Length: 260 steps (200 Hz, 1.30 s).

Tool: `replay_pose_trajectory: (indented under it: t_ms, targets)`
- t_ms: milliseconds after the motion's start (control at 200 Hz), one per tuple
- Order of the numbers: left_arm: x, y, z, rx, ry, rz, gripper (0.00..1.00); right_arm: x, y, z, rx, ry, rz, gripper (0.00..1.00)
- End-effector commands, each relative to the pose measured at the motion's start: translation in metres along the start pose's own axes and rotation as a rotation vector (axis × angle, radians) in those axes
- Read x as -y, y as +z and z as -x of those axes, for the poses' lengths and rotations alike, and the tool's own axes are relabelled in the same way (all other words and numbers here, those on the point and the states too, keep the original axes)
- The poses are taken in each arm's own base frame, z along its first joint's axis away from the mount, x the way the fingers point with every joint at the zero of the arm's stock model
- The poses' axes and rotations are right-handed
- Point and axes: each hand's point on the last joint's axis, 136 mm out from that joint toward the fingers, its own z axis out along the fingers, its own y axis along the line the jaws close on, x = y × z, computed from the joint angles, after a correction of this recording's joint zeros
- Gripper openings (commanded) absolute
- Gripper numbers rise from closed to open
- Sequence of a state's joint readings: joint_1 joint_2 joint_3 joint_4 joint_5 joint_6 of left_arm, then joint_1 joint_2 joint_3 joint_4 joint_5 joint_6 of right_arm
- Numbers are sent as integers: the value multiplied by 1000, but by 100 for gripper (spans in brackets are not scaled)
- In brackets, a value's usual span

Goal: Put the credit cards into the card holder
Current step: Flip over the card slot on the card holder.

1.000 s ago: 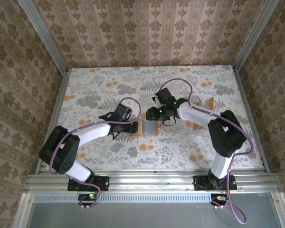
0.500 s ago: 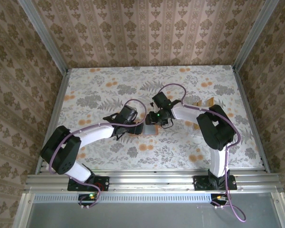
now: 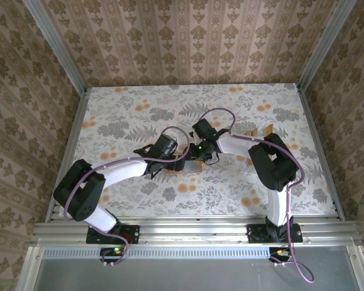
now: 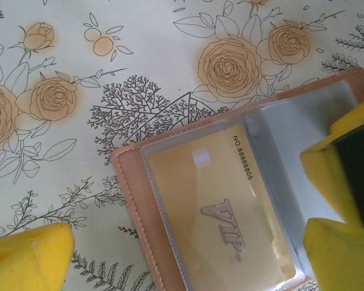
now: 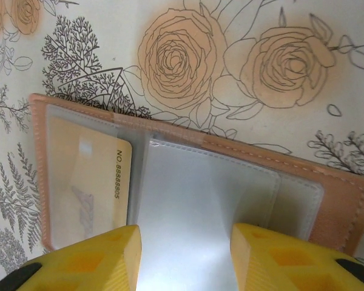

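Left fingers (image 4: 24, 260) spread wide astride the card holder (image 4: 130, 182), right fingers (image 5: 79, 260) half-spread over its clear sleeve (image 5: 206, 194), pinching nothing — one credit card (image 4: 206, 200) pocketed; next, probably fetch another.

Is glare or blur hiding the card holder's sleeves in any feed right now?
Right wrist: the clear sleeve glares white between the soft-focus fingers of the right gripper; the card holder's stitching is sharp. Left wrist: the gold card reads crisply through plastic, sheen beside it. Top external: even light, but the arms cover most of the holder.
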<state>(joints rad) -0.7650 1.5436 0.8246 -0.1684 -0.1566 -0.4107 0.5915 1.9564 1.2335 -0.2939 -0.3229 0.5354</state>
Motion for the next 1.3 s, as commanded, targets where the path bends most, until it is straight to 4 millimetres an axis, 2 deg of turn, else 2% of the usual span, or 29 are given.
replay_pose_trajectory:
  t_ms: [0,435,670,870,1080,1295]
  targets:
    - [1,4,-6,-2,16,3,98,-5,9,-3,-25,20,19,43]
    - [16,10,-16,41,84,-59,98,-8,12,-7,-34,33,24,43]
    - [0,1,-29,71,43,-14,97,-7,11,-8,-28,38,26,43]
    - [3,-8,-35,68,46,-49,98,-9,12,-7,-24,40,34,43]
    - [17,-7,-27,89,65,-116,98,-8,13,-8,-30,43,36,43]
    - [23,-3,-21,92,81,-131,98,-8,13,-9,-33,44,36,44]
